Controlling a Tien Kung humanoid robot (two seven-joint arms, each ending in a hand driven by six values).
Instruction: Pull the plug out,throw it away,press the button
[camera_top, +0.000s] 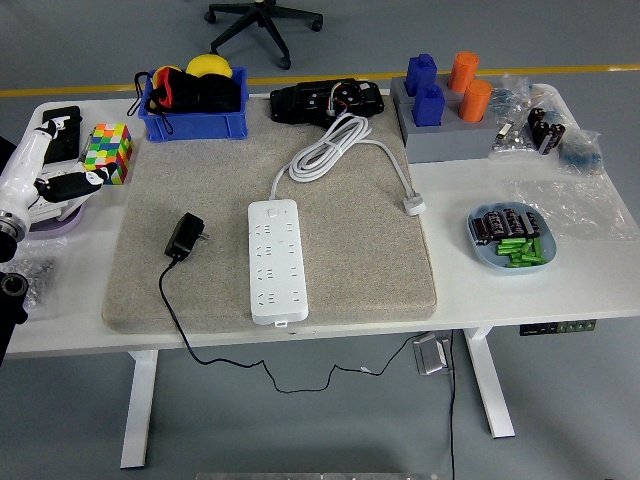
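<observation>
A white power strip (273, 259) lies lengthwise in the middle of a grey mat (350, 260), its white cord (330, 147) coiled behind it. A black plug adapter (185, 237) lies loose on the mat to the strip's left, out of any socket, and its black cable runs off the table's front edge. My left hand (50, 165) is at the far left edge, beside a coloured cube (108, 152), with fingers relaxed and holding nothing. The right arm is out of view.
A blue bin (193, 98) with black, red and yellow items stands at the back left. A black device (327, 101) sits on the mat's back edge. A grey block (445, 135) with blue and orange cylinders, plastic bags (570, 170) and a blue dish (510, 240) of batteries are at the right.
</observation>
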